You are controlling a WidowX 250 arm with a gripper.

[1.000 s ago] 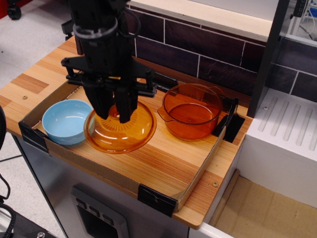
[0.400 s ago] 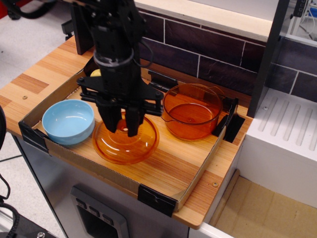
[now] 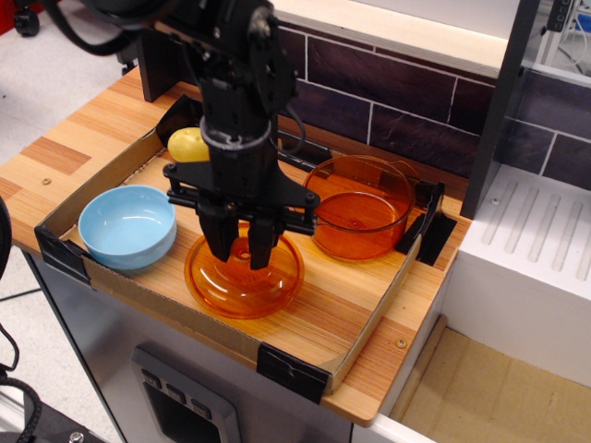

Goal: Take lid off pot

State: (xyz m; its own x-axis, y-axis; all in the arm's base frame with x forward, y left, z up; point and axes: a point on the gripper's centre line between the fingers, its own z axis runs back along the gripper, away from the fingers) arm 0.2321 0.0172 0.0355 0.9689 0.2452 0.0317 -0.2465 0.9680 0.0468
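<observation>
Already the lid [image 3: 244, 275] is off the pot [image 3: 358, 206]: over the last second it was shifted from beside the blue bowl [image 3: 126, 226] toward the front edge of the tabletop [image 3: 55, 152]. It hangs just above the tray, dome up, round, so no long axis. The gripper [image 3: 244, 249] is clamped on its knob. The pot stands open, right rear; only the last lowering and release are judged left.

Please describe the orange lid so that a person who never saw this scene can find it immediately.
On the wooden counter sits a shallow cardboard tray. The lid is held near its front edge, under the black end effector, between the light-blue bowl and the deep orange pot. It is the shallow, ribbed, domed orange piece.
</observation>
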